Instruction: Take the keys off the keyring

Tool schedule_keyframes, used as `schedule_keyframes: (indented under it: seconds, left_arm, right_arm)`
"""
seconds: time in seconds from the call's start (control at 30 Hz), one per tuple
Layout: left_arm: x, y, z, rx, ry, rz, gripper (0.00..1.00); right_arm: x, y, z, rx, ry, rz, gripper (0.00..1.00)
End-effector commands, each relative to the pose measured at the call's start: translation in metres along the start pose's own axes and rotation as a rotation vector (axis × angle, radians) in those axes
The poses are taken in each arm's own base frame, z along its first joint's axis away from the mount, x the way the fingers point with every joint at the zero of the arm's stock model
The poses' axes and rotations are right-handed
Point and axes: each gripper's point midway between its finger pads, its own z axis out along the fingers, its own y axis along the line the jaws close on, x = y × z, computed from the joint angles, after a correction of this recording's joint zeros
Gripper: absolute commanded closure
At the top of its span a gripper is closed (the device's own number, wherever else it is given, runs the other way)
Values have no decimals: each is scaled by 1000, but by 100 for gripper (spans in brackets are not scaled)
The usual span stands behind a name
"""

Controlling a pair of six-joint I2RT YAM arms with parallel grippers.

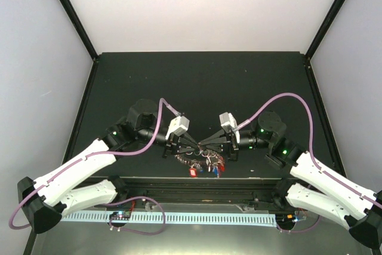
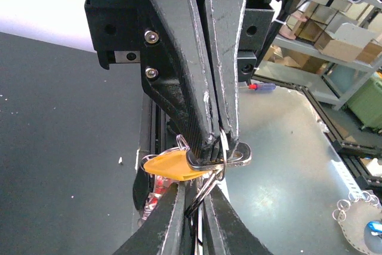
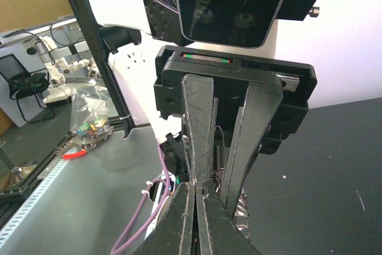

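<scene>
Matte black counter [image 1: 197, 82] fills the middle of the overhead view, boxed in by pale walls and black corner posts. At its lower centre the left arm [image 1: 77, 174] and right arm [image 1: 328, 177] meet nose to nose over the keys [image 1: 203, 160], a small spiky cluster at the near edge with red and blue heads showing.

From the left wrist, the right jaws come down from the top of the frame, clenched tight. A loop of the keyring [image 2: 206, 188] and a dark-headed key are nipped at their tips. An orange plastic head [image 2: 167, 164] sticks out to the left of them and a bare silvery key [image 2: 240, 154] to the right. The left jaws rise from the bottom edge, drawn nearly together with ring wire running up between them. I cannot tell whether they are actually biting it.

The bunch looks light, and each piece stiff: thin flat metal blades, smooth and probably slippery, with plastic heads that should grip better. Since it hangs loose on the wire, I would expect it to swing and fan about. The ring itself is fine, springy-looking wire, likely to snap back if let go. The sound hold, I would say, is one pair pinching the wire close beside a single key. The other should take that key flat across its head.
</scene>
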Motion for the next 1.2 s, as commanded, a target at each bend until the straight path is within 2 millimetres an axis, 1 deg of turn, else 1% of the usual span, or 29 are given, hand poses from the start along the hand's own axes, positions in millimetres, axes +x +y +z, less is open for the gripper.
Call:
schedule_keyframes:
  seconds: [0.0, 0.27, 0.4, 0.5, 0.6, 0.63, 0.73, 0.93, 1.17]
  left_arm:
    - [-8, -1, -1, -10, -14, 29, 90]
    - [-10, -2, -1, -11, -20, 30, 88]
    - [-10, -3, -2, -5, -21, 31, 88]
    - [-10, -6, -2, 11, -24, 35, 83]
    - [-10, -8, -2, 24, -28, 39, 82]
    - [-11, -9, -2, 26, -29, 41, 83]
    - [-10, -11, -1, 42, -26, 40, 91]
    - [-9, -11, -1, 45, -25, 41, 97]
    - [-14, -10, -6, -4, -38, 61, 98]
  right_arm:
    - [-7, 1, -1, 13, -15, -53, 99]
    - [1, -3, 0, 26, 20, -43, 99]
    - [2, -4, 0, 29, 22, -43, 99]
    - [3, -5, 1, 30, 25, -42, 99]
    - [4, -6, 1, 33, 27, -39, 99]
    - [4, -6, 1, 34, 26, -38, 99]
    - [3, -6, 1, 34, 24, -40, 99]
    - [1, -6, -1, 50, 15, -49, 99]
    - [-3, -5, -10, 101, 4, -84, 99]
